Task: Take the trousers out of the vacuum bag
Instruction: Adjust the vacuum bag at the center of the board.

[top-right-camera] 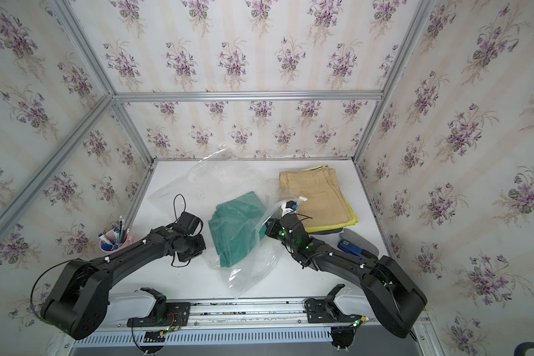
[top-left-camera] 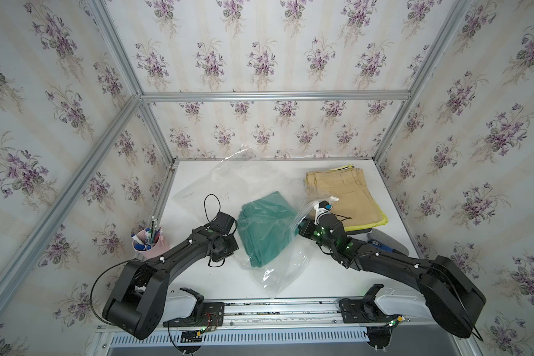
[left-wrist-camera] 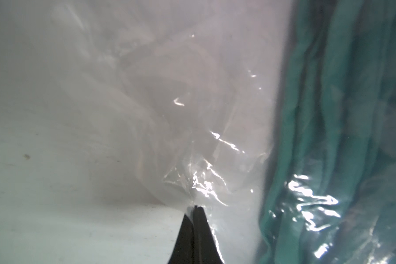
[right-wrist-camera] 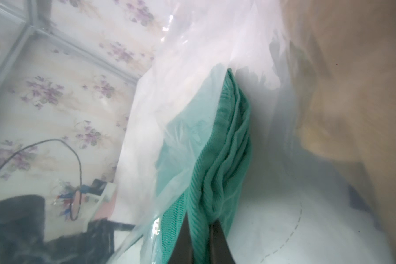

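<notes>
A: Task thing first?
B: Teal trousers (top-left-camera: 265,228) (top-right-camera: 235,228), folded, mid-desk, inside the vacuum bag (top-left-camera: 216,182). The bag is crumpled and runs from far left to the near middle of the desk (top-left-camera: 198,277).

A: Right tool?
B: The right tool (right-wrist-camera: 200,219) is at the bag's right side. Its jaws are nipped narrow on a fold at the edge of the teal cloth. In both top views plastic hides the tips.

A: Left tool?
B: The left tool (left-wrist-camera: 196,208) is just left of the teal trousers, low by the desk. Its jaws are pressed together, pinching a bunch of bag plastic.

A: Anything else?
B: Tan trousers (top-left-camera: 342,191) sit far right, outside the bag, on top of yellow-green trousers (top-left-camera: 379,220) whose edge shows along the right and near sides. Something dark lies under those, can't tell what. A pink cup (top-left-camera: 150,243) of pens stands near left, well apart from the bag.
</notes>
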Robot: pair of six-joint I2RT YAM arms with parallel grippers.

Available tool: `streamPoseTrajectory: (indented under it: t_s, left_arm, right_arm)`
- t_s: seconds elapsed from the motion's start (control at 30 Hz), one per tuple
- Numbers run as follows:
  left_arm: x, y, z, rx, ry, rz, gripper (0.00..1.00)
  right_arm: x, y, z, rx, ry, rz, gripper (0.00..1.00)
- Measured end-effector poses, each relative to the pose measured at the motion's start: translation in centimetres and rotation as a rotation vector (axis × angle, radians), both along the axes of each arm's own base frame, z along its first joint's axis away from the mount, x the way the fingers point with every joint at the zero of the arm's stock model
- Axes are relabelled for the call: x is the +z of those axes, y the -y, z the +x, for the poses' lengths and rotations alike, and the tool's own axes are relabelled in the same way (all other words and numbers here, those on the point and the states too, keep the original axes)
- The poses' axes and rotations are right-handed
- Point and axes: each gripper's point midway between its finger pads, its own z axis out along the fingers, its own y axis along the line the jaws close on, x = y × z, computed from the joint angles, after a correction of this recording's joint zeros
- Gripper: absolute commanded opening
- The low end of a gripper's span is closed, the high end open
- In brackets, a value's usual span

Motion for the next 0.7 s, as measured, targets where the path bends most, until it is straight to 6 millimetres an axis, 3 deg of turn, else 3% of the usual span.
streamPoseTrajectory:
  t_s: [0.4, 0.43, 0.47, 0.7]
  left_arm:
    - [1.0, -3.6, 2.6, 0.085, 0.036, 0.042, 0.00]
    - [1.1, -1.4, 2.3, -0.008, 0.039, 0.043, 0.00]
    - [1.1, -4.0, 3.1, 0.092, 0.037, 0.047, 0.00]
    - [1.8, -5.4, 6.2, 0.113, 0.042, 0.060, 0.00]
  right_arm:
    - [1.2, 1.0, -3.6, 0.087, 0.000, 0.056, 0.00]
    - [1.1, 1.1, -4.0, 0.095, -0.002, 0.060, 0.00]
    - [1.1, 1.2, -4.3, 0.102, -0.004, 0.062, 0.00]
    - [0.5, 2.0, -6.6, 0.144, -0.034, 0.074, 0.00]
